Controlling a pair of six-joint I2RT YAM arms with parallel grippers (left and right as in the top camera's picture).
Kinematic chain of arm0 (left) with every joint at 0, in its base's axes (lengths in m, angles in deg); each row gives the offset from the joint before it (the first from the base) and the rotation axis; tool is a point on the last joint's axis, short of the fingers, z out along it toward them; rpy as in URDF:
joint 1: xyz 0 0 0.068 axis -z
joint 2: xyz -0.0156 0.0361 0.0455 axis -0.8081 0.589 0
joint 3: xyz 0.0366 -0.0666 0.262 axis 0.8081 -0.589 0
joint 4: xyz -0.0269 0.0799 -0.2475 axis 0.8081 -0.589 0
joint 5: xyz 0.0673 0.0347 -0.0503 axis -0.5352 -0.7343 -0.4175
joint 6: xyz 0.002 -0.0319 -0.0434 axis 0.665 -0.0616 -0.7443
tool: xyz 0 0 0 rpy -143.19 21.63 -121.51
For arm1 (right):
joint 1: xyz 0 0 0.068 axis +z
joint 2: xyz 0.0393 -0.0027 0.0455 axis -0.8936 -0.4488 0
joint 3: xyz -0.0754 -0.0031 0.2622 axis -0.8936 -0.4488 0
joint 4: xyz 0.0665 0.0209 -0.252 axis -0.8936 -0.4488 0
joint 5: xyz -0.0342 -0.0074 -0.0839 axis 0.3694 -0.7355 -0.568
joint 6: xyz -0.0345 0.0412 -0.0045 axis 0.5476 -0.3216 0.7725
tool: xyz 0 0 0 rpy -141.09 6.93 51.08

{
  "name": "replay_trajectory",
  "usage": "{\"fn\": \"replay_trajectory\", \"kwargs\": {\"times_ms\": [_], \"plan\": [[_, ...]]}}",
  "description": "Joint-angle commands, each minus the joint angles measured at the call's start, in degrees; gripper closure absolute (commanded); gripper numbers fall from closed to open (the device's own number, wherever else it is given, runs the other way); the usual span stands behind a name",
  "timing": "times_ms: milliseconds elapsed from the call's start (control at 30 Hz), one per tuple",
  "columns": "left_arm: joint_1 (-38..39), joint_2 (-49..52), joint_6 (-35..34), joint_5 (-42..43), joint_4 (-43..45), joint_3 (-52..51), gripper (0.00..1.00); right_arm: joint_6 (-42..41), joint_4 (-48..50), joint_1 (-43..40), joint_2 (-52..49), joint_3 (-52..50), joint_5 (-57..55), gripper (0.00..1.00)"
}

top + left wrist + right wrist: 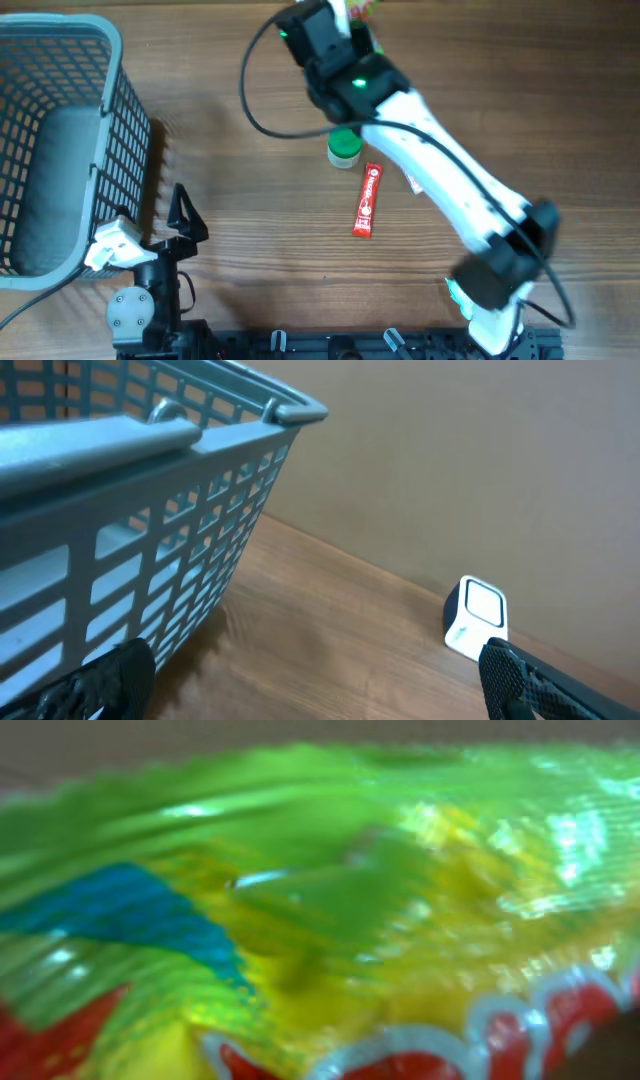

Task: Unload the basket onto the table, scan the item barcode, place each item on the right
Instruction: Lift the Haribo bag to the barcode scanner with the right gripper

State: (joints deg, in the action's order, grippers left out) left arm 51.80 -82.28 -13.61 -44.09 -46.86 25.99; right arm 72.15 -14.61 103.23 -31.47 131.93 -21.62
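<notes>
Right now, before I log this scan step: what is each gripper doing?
Left gripper: open, holding nothing.
Right gripper: closed on the green snack packet.

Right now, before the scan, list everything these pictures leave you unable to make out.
- Right wrist: the packet is too close and blurred; no barcode readable.
- Overhead: same packet cut by the top edge and covered by the right arm.
- Overhead: print on the red sachet too small.
- Overhead: small item mostly hidden under the right arm.
</notes>
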Motion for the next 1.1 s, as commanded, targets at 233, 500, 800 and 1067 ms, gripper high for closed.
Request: {"fn": "replay_trajectory", "kwargs": {"times_ms": [233, 500, 800, 1067], "plan": [[-0.26, -0.37, -0.33, 0.5, -5.62, -0.15, 0.0, 44.13, 49.37, -4.87, -18.1, 0.42, -19.28, 0.96], [-0.26, -0.37, -0.33, 0.5, -8.46, -0.15, 0.0, 33.29, 53.4, -5.81, -24.09, 0.42, -2.12, 0.95], [-0.26, -0.37, -0.31, 0.48, -12.44, -0.15, 0.0, 45.0, 69.83, -6.67, -36.85, 1.36, 4.79, 0.95], [-0.26, -0.37, -0.31, 0.5, -15.41, -0.15, 0.0, 55.17, 74.69, -7.1, -37.73, 4.96, -7.26, 0.96]]}}
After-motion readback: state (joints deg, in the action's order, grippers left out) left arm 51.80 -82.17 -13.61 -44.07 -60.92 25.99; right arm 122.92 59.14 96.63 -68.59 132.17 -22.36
